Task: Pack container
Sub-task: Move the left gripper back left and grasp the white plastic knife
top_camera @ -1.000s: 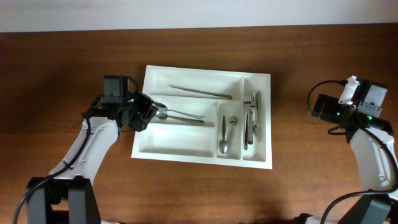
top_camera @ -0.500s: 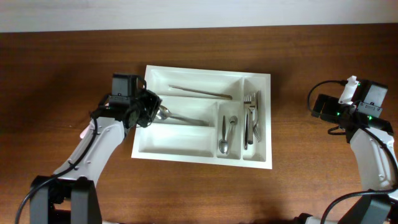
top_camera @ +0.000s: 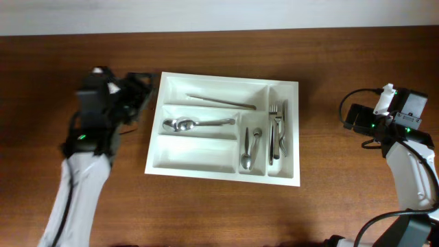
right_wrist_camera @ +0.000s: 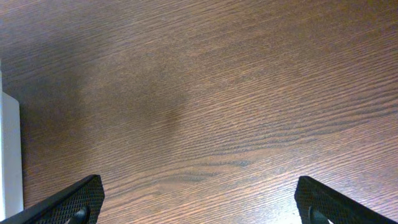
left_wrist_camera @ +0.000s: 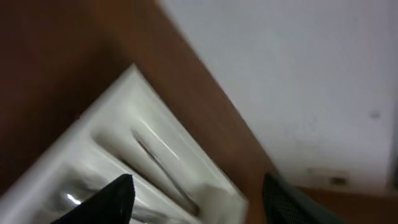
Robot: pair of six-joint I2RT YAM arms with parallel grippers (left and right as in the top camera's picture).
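White plastic, the container [top_camera: 192,156] lies flat on the middle of the wooden tabletop [top_camera: 219,213], its long sides parallel to the far edge. Two spoons lie in its middle long compartment and a slim long utensil [top_camera: 219,101] in the far one. Forks [top_camera: 278,127] fill the right-hand vertical compartment, with smaller spoons [top_camera: 250,147] in the vertical one beside it.

The left arm [top_camera: 82,171] reaches up from the near left edge, blurred, its wrist bent toward the container. The left gripper [top_camera: 140,96] sits just outside the container's far left corner. The wrist view, tilted across that corner, shows its fingers [left_wrist_camera: 118,199] apart with nothing between them.

The right arm [top_camera: 411,171] stands folded near the right edge, well apart from the container. The right gripper [right_wrist_camera: 199,202] has its jaws spread wide over bare wood, holding nothing.
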